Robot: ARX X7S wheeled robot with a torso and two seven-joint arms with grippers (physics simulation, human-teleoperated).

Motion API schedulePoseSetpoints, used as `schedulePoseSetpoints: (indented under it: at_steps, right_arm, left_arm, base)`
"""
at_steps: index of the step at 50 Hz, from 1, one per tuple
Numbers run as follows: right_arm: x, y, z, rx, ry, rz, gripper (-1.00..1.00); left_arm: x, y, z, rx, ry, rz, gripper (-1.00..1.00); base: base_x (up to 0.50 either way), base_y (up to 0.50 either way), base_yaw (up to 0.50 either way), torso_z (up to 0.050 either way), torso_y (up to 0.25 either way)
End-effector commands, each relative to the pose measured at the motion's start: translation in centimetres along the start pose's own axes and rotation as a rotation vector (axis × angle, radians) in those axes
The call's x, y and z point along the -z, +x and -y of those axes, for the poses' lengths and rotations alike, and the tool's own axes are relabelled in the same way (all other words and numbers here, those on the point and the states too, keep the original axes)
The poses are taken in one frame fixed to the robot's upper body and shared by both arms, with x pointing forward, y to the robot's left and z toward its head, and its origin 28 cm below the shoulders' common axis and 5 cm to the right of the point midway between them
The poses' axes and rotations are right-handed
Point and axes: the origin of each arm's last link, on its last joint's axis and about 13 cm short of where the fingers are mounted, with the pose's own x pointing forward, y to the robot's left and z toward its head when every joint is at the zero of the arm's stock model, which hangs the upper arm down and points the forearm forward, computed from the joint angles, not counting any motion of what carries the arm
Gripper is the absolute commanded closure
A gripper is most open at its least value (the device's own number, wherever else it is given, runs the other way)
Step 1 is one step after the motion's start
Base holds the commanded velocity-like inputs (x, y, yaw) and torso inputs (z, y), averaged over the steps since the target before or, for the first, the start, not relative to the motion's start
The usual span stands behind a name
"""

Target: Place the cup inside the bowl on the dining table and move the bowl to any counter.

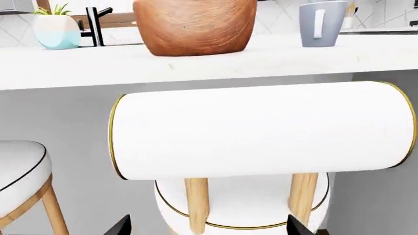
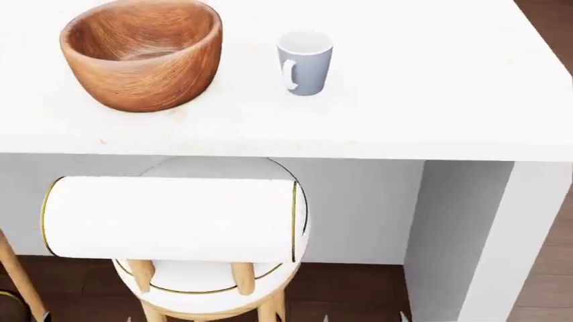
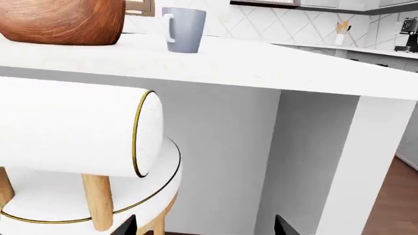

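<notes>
Bowl and cup stand apart on the white dining table, both grippers low beside the stool.

The wooden bowl [image 2: 143, 54] sits upright on the dining table [image 2: 421, 100], with the blue-grey cup [image 2: 304, 62] near it, not touching, handle turned toward the table's front edge. Under that edge stands a white stool [image 2: 201, 235] with a rolled backrest, gold piping and pale wooden legs; a 2nd stool [image 1: 23, 178] stands beside it. The floor is dark wood. Behind the table, a small potted plant [image 1: 56, 27] sits beside a black tap [image 1: 97, 24], against diamond-tiled walls. The left gripper [image 1: 209, 227] and right gripper [image 3: 203, 226] show only dark fingertips set wide apart, spread, holding nothing.
</notes>
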Motion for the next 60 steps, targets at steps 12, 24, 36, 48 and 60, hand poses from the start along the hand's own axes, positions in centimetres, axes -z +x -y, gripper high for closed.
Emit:
schedulePoseSetpoints:
  at_steps: [12, 24, 36, 48, 60]
  right_arm:
    - [-0.24, -0.12, 0.21, 0.024, 0.053, 0.019, -1.0]
    - [-0.23, -0.18, 0.23, 0.028, 0.077, 0.01, -1.0]
    - [-0.12, -0.13, 0.17, 0.028, 0.058, -0.004, -1.0]
    - [-0.11, -0.16, 0.09, 0.024, 0.053, -0.005, -1.0]
    - [-0.11, -0.2, 0.09, 0.024, 0.05, -0.005, -1.0]
  left_arm:
    - [-0.01, -0.03, -0.01, -0.002, 0.017, -0.011, -1.0]
    - [0.01, 0.03, -0.03, 0.003, 0.023, 0.019, -1.0]
    - [0.02, 0.03, -0.01, -0.015, 0.022, 0.024, -1.0]
    - [0.02, 0.04, -0.01, -0.008, 0.019, 0.032, -1.0]
    - [0.02, 0.06, -0.02, -0.004, 0.026, 0.043, -1.0]
  base:
    - [0.0, 0.32, 0.0, 0.0, 0.0]
    - [0.0, 0.0, 0.0, 0.0, 0.0]
    - [0.0, 0.0, 0.0, 0.048, 0.0]
    - [0.0, 0.0, 0.0, 0.05, 0.0]
    - [0.0, 0.0, 0.0, 0.05, 0.0]
